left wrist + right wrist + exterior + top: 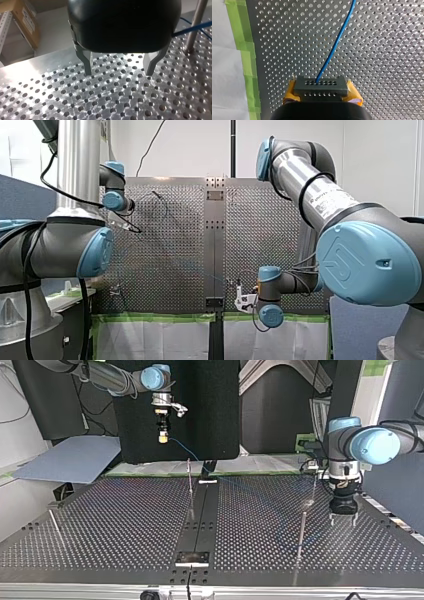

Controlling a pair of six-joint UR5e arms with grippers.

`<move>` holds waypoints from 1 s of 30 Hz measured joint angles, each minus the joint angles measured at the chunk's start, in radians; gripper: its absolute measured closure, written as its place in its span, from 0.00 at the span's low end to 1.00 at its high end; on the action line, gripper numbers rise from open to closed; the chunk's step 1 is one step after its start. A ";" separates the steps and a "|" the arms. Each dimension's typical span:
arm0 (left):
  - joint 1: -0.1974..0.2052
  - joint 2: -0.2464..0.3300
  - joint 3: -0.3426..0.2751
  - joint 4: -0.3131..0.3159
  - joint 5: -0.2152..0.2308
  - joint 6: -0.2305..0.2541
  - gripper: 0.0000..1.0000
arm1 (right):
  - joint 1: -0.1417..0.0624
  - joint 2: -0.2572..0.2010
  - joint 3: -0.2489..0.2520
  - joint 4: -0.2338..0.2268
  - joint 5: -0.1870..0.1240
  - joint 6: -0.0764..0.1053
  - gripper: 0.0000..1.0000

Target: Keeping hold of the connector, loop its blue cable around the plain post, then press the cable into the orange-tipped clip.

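Connector (320, 86) gripped in my right claw (322, 90), raised over the tabletop's (100, 525) far edge in the top view.
Blue cable (337, 40) likely light and limp; best held by the rigid connector. My left claw (118, 72) open.

Strong glare whitens the counter (62, 65) under my left arm's fingers (86, 62) (their housing (125, 25) is a dark silhouette); the top view is dim, the front view evenly bright.
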 joint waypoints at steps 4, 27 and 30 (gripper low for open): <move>-0.018 0.000 0.003 -0.039 -0.039 0.039 0.00 | 0.000 0.000 0.000 0.000 0.000 0.000 1.00; -0.080 -0.002 0.010 -0.275 -0.275 0.275 0.00 | 0.000 0.000 0.001 0.000 -0.001 0.000 1.00; -0.084 -0.004 0.015 -0.304 -0.304 0.304 0.00 | 0.000 0.000 0.001 0.000 -0.001 0.000 1.00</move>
